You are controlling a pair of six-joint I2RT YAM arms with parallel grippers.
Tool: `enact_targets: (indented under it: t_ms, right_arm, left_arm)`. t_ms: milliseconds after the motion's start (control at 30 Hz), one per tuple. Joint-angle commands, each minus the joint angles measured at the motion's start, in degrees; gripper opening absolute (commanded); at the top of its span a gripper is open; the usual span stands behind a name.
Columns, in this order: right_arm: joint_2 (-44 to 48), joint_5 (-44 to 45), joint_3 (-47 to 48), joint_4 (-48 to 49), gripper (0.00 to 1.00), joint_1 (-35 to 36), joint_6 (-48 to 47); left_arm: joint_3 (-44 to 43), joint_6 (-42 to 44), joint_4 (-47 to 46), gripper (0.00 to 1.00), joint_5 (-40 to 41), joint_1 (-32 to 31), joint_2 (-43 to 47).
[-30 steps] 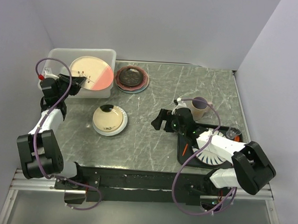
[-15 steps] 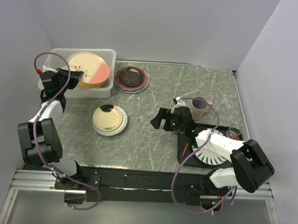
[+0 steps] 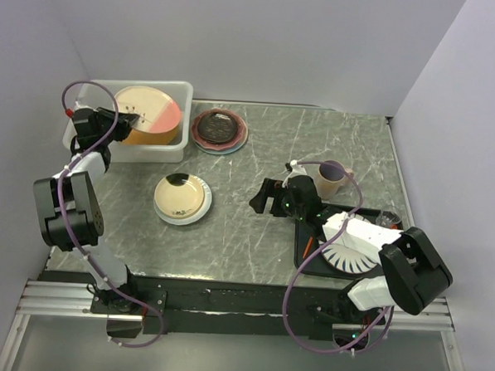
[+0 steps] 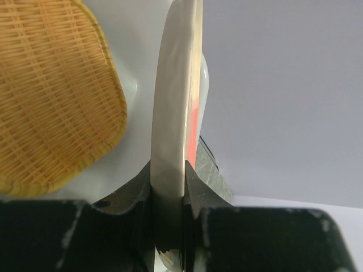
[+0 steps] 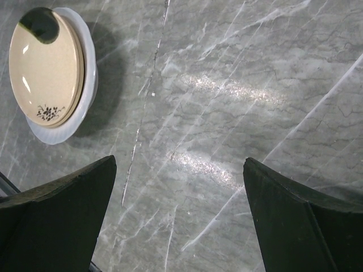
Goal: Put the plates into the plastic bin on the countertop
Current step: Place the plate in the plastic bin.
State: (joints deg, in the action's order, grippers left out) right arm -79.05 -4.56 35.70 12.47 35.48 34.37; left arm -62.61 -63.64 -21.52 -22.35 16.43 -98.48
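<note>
My left gripper is shut on the rim of a round cream and pink plate, which is tilted over the plastic bin at the back left of the countertop. The left wrist view shows this plate edge-on between the fingers, with an orange woven plate lying in the bin below it. A dark brown pink-rimmed plate sits right of the bin. A tan-gold plate rests on a white plate. My right gripper hangs open over bare countertop.
A black tray at the front right carries a white plate with dark radial stripes. A tan cup stands by the tray and a small glass in it. Grey walls close in at the left, back and right.
My left gripper has drawn back with the plate, keeping it over the bin. The right arm has barely shifted.
</note>
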Motion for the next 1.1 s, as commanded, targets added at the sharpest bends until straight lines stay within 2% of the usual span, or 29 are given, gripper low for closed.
enact_targets:
  t_ms: [0, 1067]
  right_arm:
    - [-0.49, 0.52, 3.06, 0.89, 1.00, 0.46, -1.15]
    - [-2.43, -0.37, 4.02, 0.27, 1.00, 0.55, -1.94]
  left_arm:
    - [-6.03, 0.00, -8.63, 0.01, -1.38, 0.10, 0.48]
    - [-11.04, 5.01, -0.37, 0.01, -0.07, 0.19, -7.52]
